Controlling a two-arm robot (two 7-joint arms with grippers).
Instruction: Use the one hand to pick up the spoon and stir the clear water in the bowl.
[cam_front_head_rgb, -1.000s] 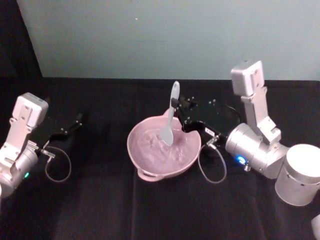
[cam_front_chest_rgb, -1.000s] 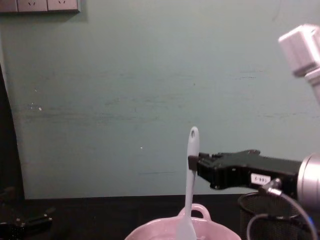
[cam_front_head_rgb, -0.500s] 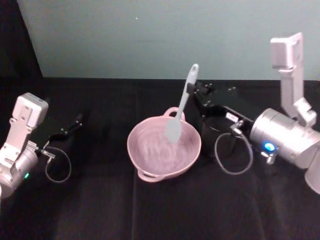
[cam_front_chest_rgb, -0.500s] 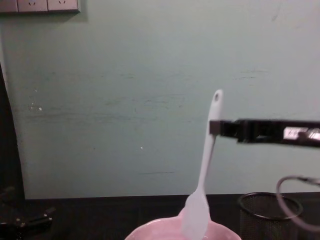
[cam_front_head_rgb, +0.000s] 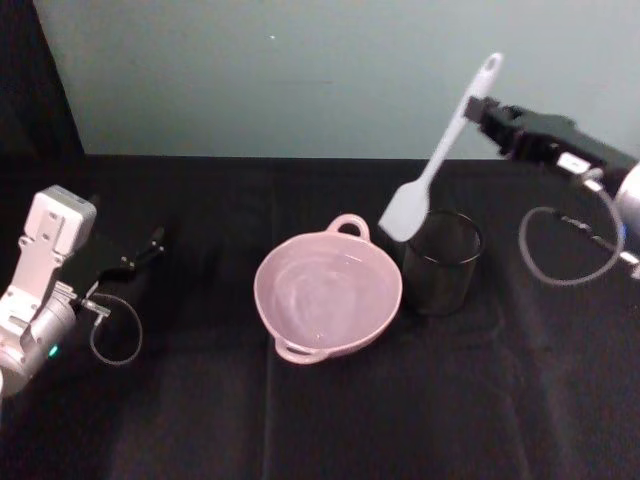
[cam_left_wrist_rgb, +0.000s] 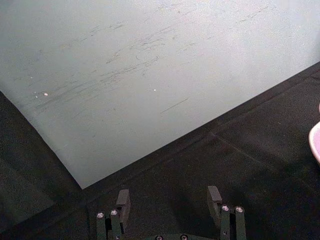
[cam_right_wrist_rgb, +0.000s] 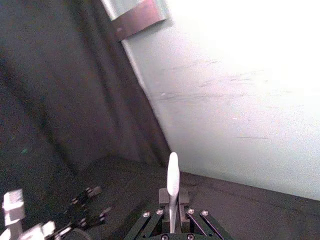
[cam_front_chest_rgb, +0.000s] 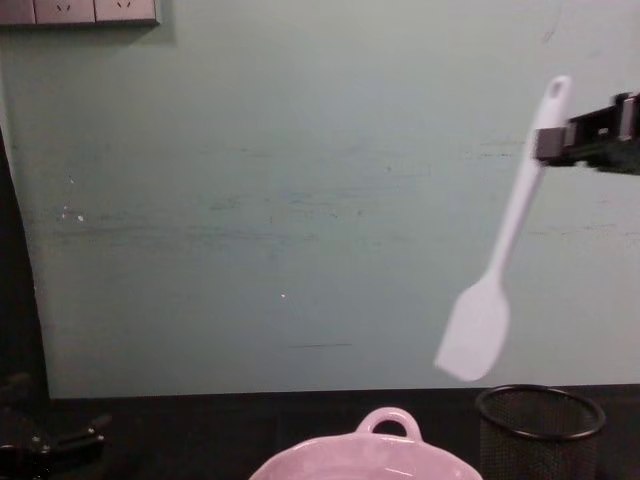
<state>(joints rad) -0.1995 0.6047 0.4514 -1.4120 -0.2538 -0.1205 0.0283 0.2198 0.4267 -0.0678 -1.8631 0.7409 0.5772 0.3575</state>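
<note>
My right gripper (cam_front_head_rgb: 479, 107) is shut on the upper handle of the white spoon (cam_front_head_rgb: 406, 213), which hangs tilted in the air with its blade over the left rim of a black mesh cup (cam_front_head_rgb: 441, 262). From the chest the spoon (cam_front_chest_rgb: 476, 329) hangs well above the table, gripped (cam_front_chest_rgb: 546, 143) just under its holed tip. The right wrist view has the handle (cam_right_wrist_rgb: 173, 182) edge-on between the fingers. To the spoon's left stands the pink bowl (cam_front_head_rgb: 335, 346), apart from it, and the clear water (cam_front_head_rgb: 325, 295) shows as a faint sheen. My left gripper (cam_front_head_rgb: 150, 246) rests open at far left.
The mesh cup (cam_front_chest_rgb: 540, 412) stands just right of the bowl (cam_front_chest_rgb: 430, 462). Black cloth covers the table, and a pale green wall rises behind it. The left gripper (cam_left_wrist_rgb: 169, 200) points at that wall, low over the cloth.
The right gripper has lifted the spoon out of the bowl and carried it up and to the right, over the mesh cup. The left arm has not moved.
</note>
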